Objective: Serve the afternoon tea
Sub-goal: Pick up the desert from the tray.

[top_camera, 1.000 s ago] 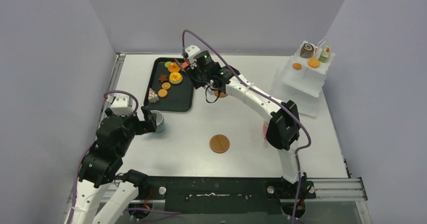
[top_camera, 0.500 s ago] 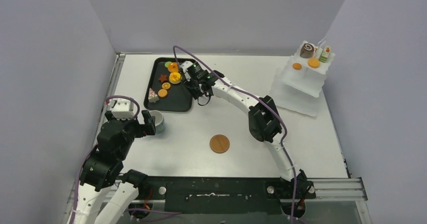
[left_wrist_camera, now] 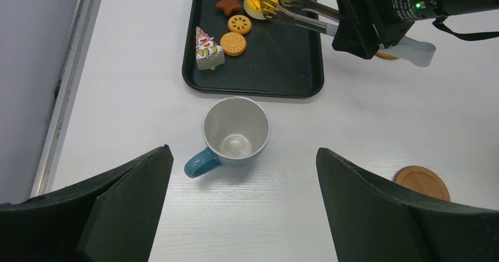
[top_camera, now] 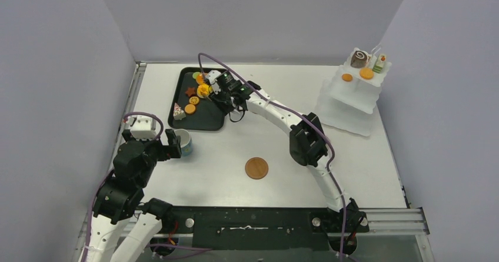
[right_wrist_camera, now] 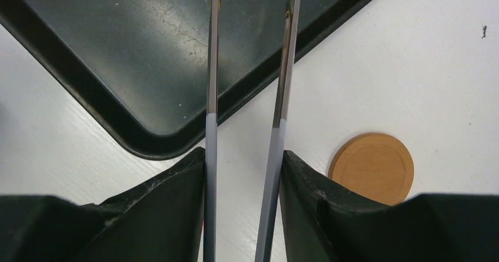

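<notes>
My right gripper (top_camera: 226, 91) holds the long metal tongs (left_wrist_camera: 300, 15), with the two arms pressed between its fingers in the right wrist view (right_wrist_camera: 244, 156). The tong tips lie at an orange tart (left_wrist_camera: 259, 2) on the black tray (top_camera: 212, 118). I cannot tell whether they grip it. A cake slice (left_wrist_camera: 206, 56), cookies (left_wrist_camera: 234, 44) and a brown star (left_wrist_camera: 229, 3) also lie on the tray. The blue cup (left_wrist_camera: 235, 129) stands upright and empty in front of the tray. My left gripper (left_wrist_camera: 242, 152) is open above and beside the cup, not touching it. The pink cup is not in view.
A white tiered stand (top_camera: 347, 100) at the far right holds a chocolate roll (top_camera: 359, 58), an orange cookie (top_camera: 366, 73) and other pastries. A wooden coaster (top_camera: 256, 168) lies mid-table. A second coaster (right_wrist_camera: 372, 166) lies under the right arm beside the tray corner.
My right arm has lowered the tongs, bringing the tips down to the orange tart. My left gripper has stayed still beside the blue cup.
</notes>
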{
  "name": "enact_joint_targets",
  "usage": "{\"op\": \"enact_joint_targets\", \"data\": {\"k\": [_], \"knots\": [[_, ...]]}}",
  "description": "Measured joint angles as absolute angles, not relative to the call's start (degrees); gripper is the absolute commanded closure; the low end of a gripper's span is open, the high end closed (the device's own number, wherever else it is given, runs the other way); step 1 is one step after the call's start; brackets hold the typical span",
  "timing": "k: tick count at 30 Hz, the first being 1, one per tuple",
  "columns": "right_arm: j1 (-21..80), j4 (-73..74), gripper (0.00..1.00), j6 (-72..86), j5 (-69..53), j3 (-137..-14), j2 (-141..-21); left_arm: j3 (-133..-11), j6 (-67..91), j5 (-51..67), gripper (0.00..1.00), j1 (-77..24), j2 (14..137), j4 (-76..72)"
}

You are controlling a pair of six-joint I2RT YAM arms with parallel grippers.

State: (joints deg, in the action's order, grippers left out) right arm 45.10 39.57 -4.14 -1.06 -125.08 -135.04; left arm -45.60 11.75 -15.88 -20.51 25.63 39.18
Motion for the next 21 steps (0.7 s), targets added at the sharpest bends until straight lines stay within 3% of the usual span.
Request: {"op": "enact_joint_targets", "data": {"k": [21], "knots": [[45.10, 38.50, 0.56, -4.58, -0.89, -129.36, -140.70, -45.56, 11.75, -15.86, 0.08, -20.49, 25.63, 39.16]]}}
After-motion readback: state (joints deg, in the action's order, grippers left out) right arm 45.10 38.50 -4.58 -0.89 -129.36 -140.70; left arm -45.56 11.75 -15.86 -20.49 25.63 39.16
